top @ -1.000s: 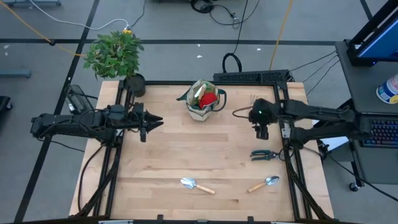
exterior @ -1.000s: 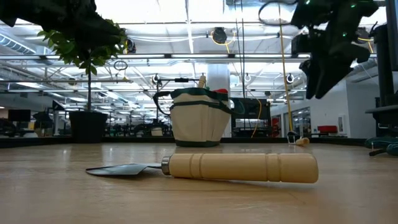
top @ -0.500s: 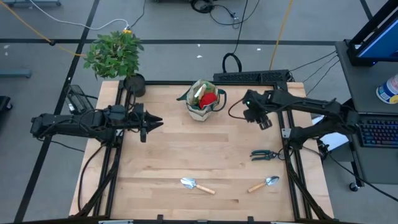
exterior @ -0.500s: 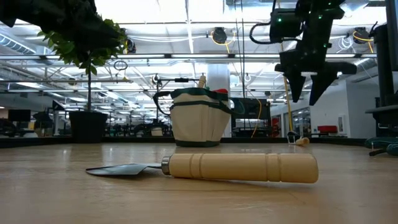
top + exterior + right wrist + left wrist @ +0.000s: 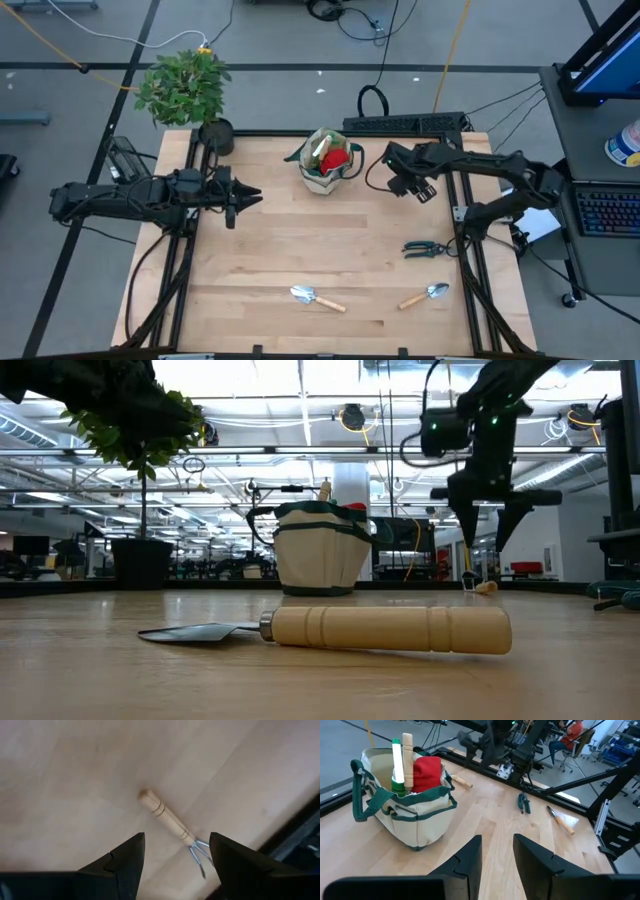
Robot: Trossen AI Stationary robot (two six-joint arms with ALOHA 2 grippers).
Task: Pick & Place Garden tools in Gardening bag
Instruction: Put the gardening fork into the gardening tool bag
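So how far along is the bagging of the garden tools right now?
Partly done. The gardening bag already holds red gloves, a green-white bottle and a wooden handle. The right gripper, fingers open and empty, hovers over the claw rake. The pruning shears and two trowels remain on the table. The left gripper waits.

My beige, green-trimmed gardening bag (image 5: 328, 165) stands upright at the worktop's far edge, holding a red glove (image 5: 337, 158), a green-white bottle (image 5: 397, 762) and a wooden handle (image 5: 408, 759). Still lying flat are two trowels (image 5: 316, 297) (image 5: 425, 295) near the front, green-handled pruning shears (image 5: 424, 248) at the right, and a claw rake (image 5: 172, 826).
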